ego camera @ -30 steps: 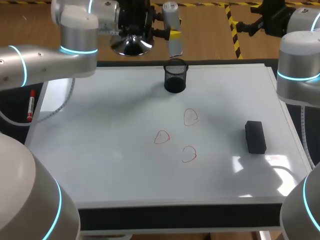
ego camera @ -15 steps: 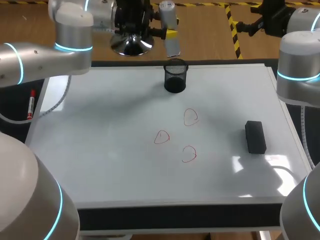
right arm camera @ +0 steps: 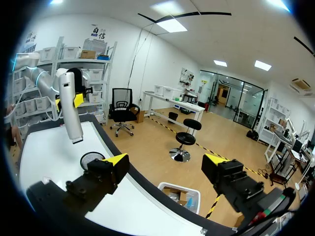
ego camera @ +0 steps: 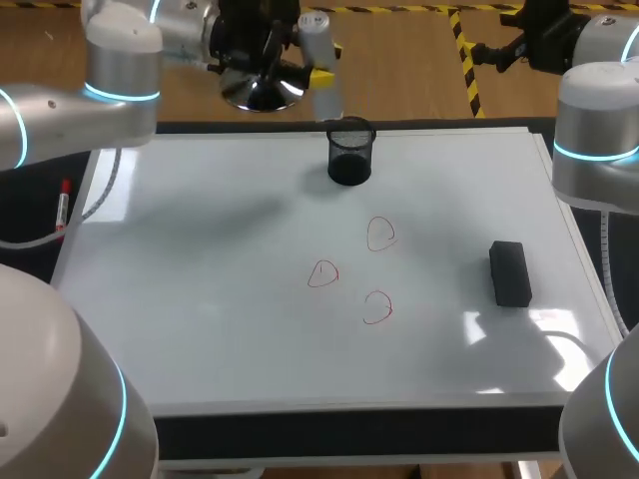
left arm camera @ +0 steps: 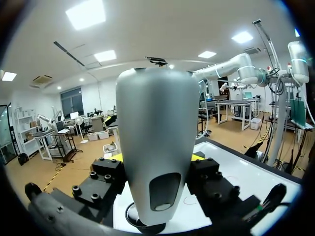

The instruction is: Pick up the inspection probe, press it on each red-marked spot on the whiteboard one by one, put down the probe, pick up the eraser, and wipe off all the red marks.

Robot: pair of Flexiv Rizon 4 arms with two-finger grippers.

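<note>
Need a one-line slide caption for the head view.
Left end effector holds the inspection probe raised near the mesh cup; three red marks and the eraser lie on the whiteboard.

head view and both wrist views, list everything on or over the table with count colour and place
white rectangular whiteboard: one, white, covering most of the table
red hand-drawn marks: three, red, mid-board
black block eraser: one, black, lying on the board's right part
black mesh cup: one, black, upright near the board's far edge
red marker pen: one, red, off the board beside its left edge
silver-grey cylindrical inspection probe: one, silver-grey, held in the air beyond the cup
left gripper: one, black with yellow tips, shut on the probe
right gripper: one, same colours, open and empty, past the board's far right corner
</note>
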